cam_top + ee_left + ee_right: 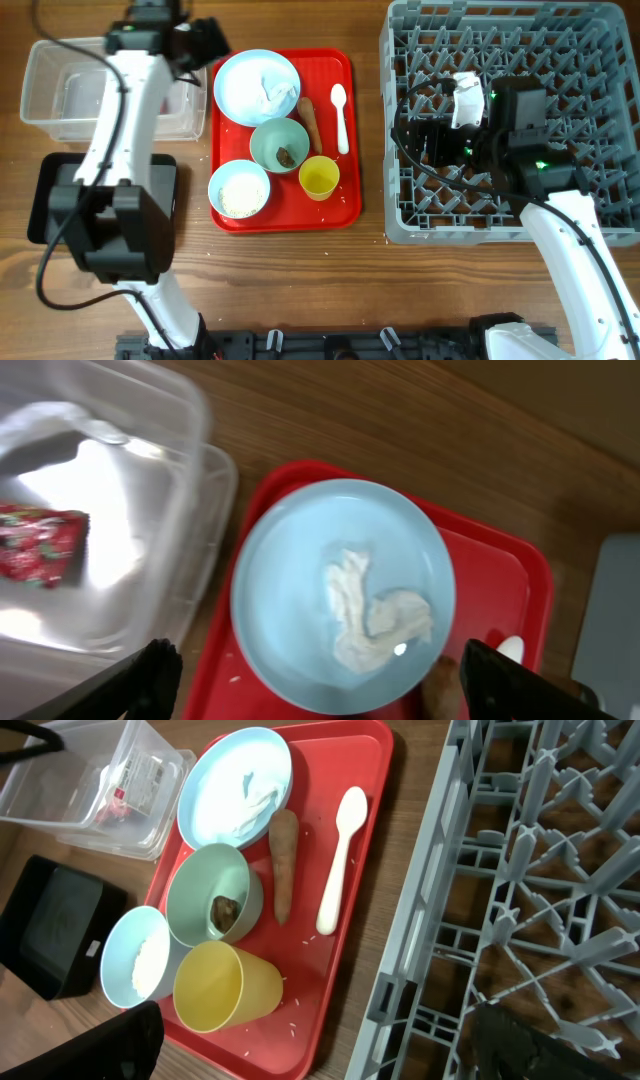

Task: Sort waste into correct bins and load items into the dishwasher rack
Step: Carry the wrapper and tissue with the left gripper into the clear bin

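My left gripper (205, 40) hangs open between the clear tub (55, 100) and the red tray, holding nothing. Below it the pale blue plate (290, 570) carries the crumpled tissue (370, 610). The red wrapper (40, 545) lies inside the tub. On the tray also sit the brown stick (310, 120), white spoon (340, 115), a mint bowl (268, 140) with a dark scrap (286, 156), a bowl of rice crumbs (239, 188) and the yellow cup (319, 178). My right gripper (415, 125) is open and empty over the grey rack (600, 60).
The flat red tray (345, 210) lies between the tub and the rack. The black tray (45, 200) sits at the left front, partly covered by my left arm. A few rice grains (290, 1020) are scattered on the red tray near the cup.
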